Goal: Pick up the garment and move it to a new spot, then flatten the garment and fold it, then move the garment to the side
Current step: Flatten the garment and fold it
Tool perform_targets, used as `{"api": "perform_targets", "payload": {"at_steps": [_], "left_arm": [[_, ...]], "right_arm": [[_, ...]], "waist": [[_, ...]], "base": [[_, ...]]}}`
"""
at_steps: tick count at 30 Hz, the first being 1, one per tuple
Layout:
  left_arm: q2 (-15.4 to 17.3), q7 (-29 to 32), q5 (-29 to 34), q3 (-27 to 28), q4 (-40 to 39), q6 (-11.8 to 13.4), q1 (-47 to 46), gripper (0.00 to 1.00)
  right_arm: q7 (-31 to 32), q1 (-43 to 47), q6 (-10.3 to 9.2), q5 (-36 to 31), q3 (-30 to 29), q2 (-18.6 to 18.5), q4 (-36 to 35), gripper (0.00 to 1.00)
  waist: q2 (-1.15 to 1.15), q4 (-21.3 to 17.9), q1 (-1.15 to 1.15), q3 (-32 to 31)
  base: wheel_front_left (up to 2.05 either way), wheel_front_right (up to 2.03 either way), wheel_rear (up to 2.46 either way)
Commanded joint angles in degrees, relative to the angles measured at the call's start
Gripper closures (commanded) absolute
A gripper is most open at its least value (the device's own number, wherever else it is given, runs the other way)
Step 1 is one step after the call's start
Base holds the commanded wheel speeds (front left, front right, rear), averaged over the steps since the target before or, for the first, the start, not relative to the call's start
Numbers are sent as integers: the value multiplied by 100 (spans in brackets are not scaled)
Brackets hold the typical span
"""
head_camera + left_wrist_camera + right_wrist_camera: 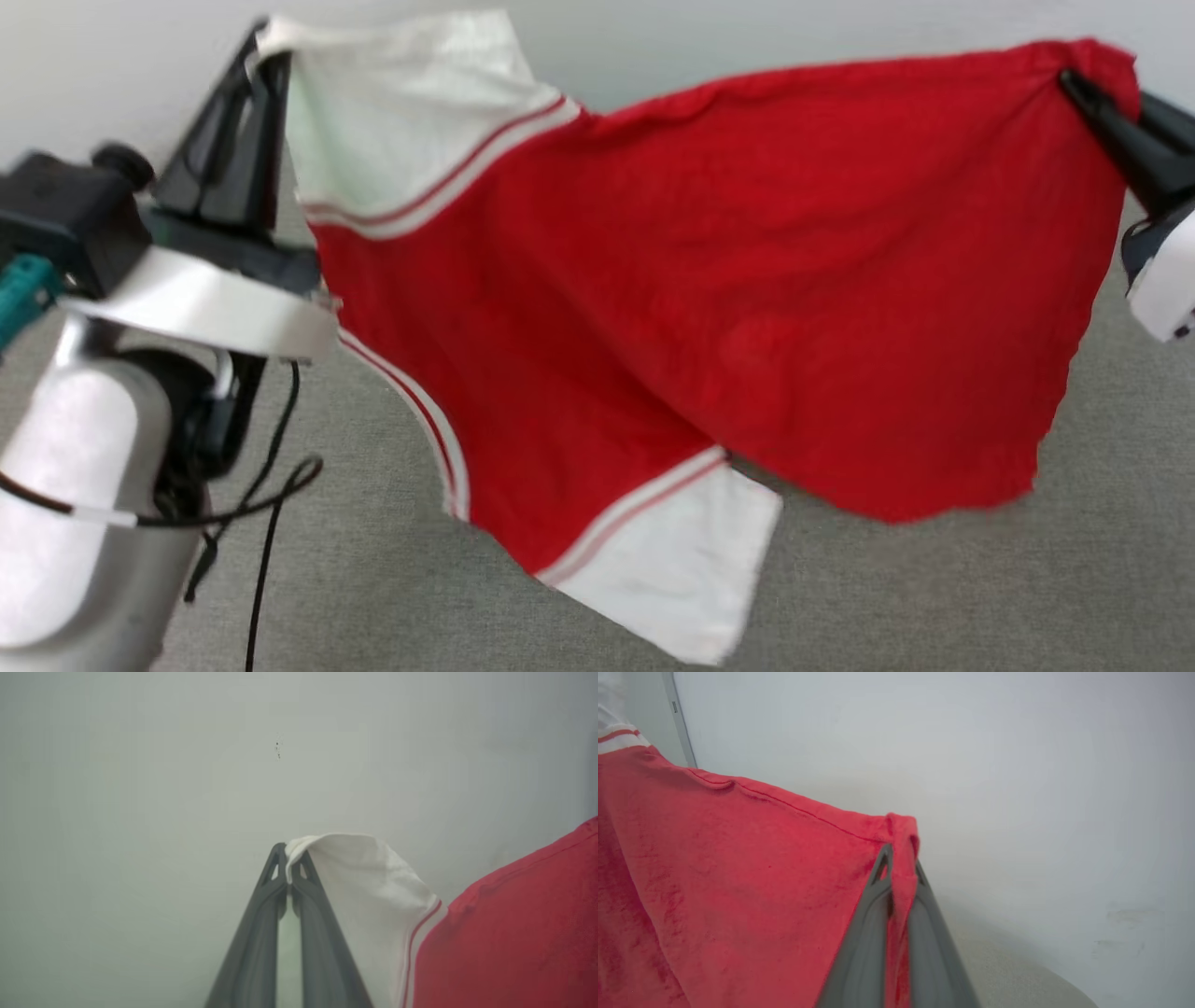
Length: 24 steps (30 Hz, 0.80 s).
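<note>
The garment [728, 308] hangs stretched in the air above the grey surface, a red shirt with white sleeves and red-and-white trim. My left gripper [266, 47] is shut on the edge of one white sleeve [355, 877] at the upper left. My right gripper [1074, 84] is shut on a bunched red corner at the upper right. In the left wrist view the gripper [289, 858] pinches white cloth between its tips. In the right wrist view the gripper [899, 858] pinches a fold of the red cloth [738, 872]. The other white sleeve [681, 560] droops lowest. Any print on the front is hidden.
A grey fabric-covered surface [934, 597] lies under the hanging cloth. A pale wall [766, 37] stands behind. Black cables [271, 495] dangle from my left forearm [84, 504] at the lower left.
</note>
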Motion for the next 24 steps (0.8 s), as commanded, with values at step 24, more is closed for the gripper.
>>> {"api": "perform_targets", "payload": {"at_steps": [24], "left_arm": [[-323, 471, 81, -73, 1782, -796, -4611, 100]], "right_arm": [[487, -3172, -6, -630, -533, 535, 513, 100]], "waist": [[0, -241, 0, 1693]], "base": [[0, 0, 0]]}}
